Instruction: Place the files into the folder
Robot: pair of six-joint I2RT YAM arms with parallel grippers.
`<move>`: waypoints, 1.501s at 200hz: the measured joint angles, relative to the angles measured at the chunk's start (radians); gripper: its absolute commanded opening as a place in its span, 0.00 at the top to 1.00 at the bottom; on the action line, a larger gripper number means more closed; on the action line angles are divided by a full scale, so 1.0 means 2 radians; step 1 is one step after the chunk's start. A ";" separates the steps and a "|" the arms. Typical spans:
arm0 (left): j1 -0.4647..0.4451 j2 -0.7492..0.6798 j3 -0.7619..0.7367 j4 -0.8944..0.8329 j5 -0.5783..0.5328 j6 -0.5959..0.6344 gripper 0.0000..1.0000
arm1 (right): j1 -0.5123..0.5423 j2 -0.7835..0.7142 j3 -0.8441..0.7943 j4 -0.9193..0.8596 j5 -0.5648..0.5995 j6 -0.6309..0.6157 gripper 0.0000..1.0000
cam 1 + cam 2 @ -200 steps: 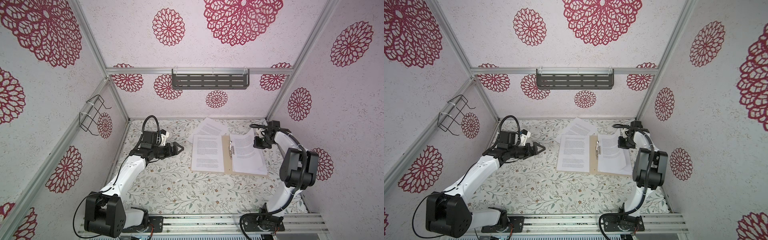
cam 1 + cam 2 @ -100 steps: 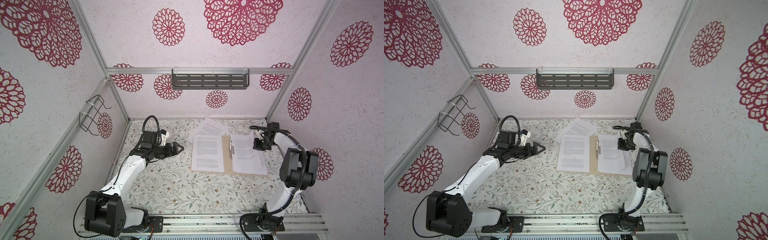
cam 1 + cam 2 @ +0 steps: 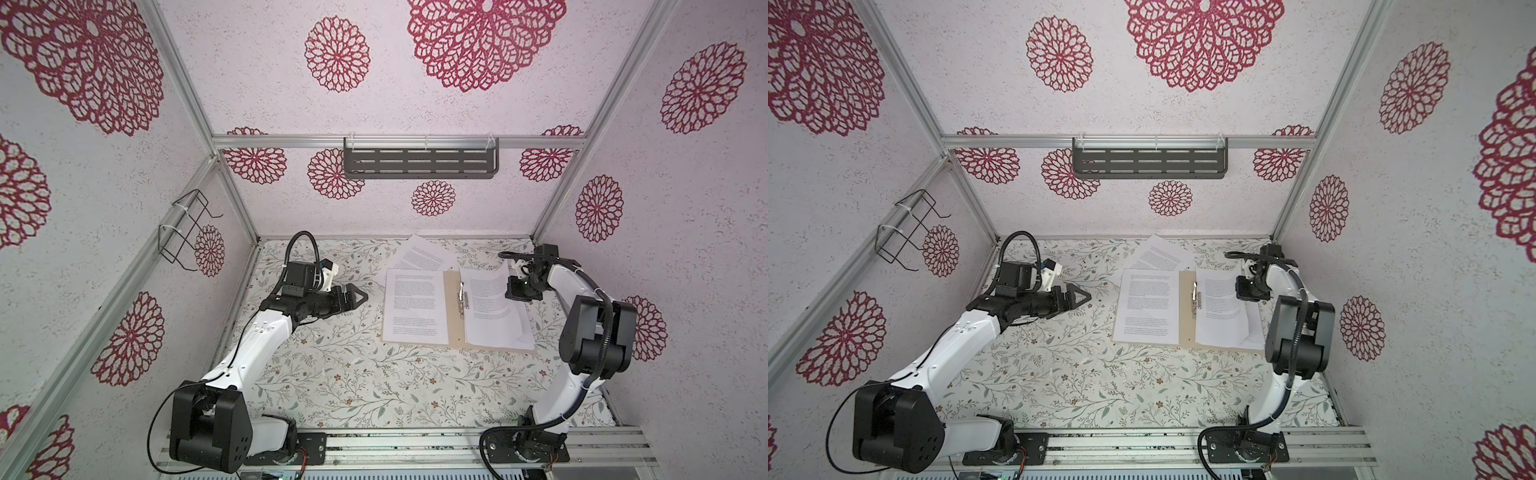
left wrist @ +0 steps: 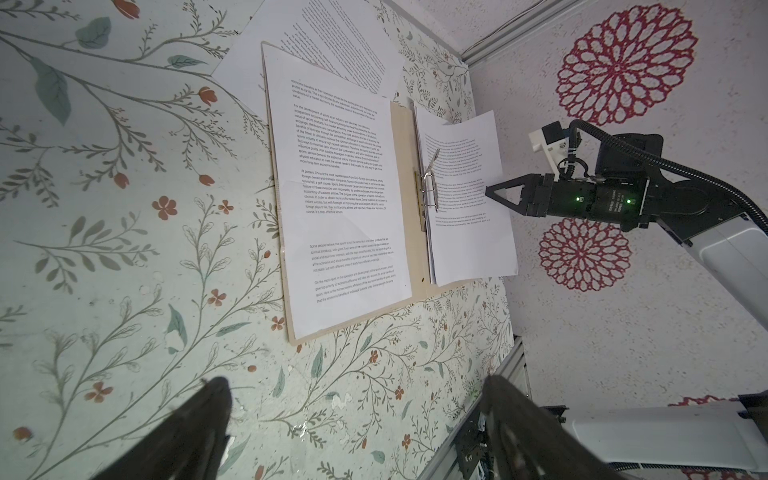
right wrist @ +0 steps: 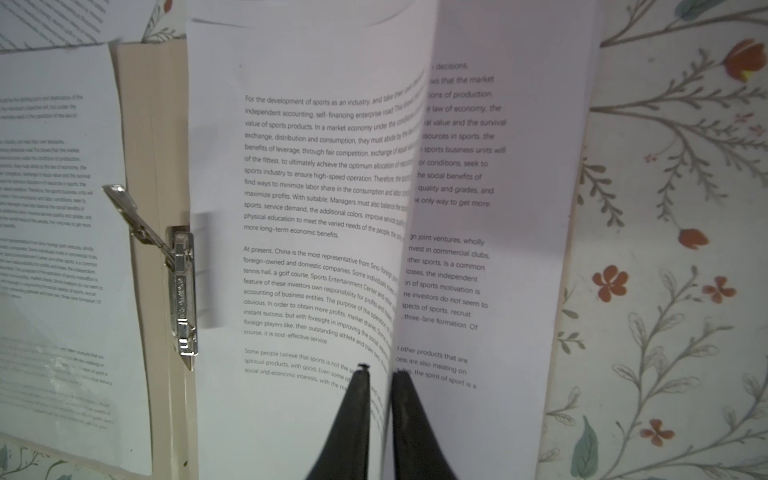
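We keep the right gripper still at the lifted top sheet (image 5: pixel 311 187) on the right leaf of the open folder (image 3: pixel 455 328), beside the metal fastener (image 5: pixel 183 291). The right gripper (image 5: pixel 380 376) has its jaws nearly together around the raised edge, pinching or not we cannot tell. The left gripper (image 3: pixel 360 297) hangs spread and empty, well apart.

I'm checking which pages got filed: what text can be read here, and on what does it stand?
"For the development of sports as an industry": lifted sheet.
"the spirit of sport is a": sheet under it.
"At present, China is the most representative": left sheet.
Clip stamp and rear sheets: too blurred or small to read.
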 measured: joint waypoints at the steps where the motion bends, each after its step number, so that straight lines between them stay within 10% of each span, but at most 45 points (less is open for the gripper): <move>1: 0.000 0.000 0.000 0.000 0.000 0.000 0.03 | 0.000 0.000 0.000 0.000 0.000 0.000 0.76; 35: 0.000 0.000 0.000 0.000 0.001 0.000 0.03 | 0.000 0.004 0.000 -0.003 0.001 -0.001 0.59; 41: 0.000 0.000 0.000 0.000 0.001 0.000 0.03 | 0.000 0.005 0.000 -0.004 0.002 0.000 0.08; 47: 0.000 0.000 0.000 0.000 0.001 0.000 0.03 | 0.000 0.005 0.000 -0.004 0.002 0.004 0.01; 194: 0.000 0.000 0.000 0.000 0.003 0.000 0.03 | -0.020 -0.112 -0.075 0.088 0.133 0.121 0.01; 244: 0.000 0.000 0.000 0.000 0.004 0.000 0.03 | -0.015 -0.160 -0.124 0.156 0.092 0.194 0.22; 300: -0.001 -0.017 -0.031 0.073 0.064 -0.030 0.03 | 0.126 -0.140 -0.142 0.174 0.067 0.223 0.48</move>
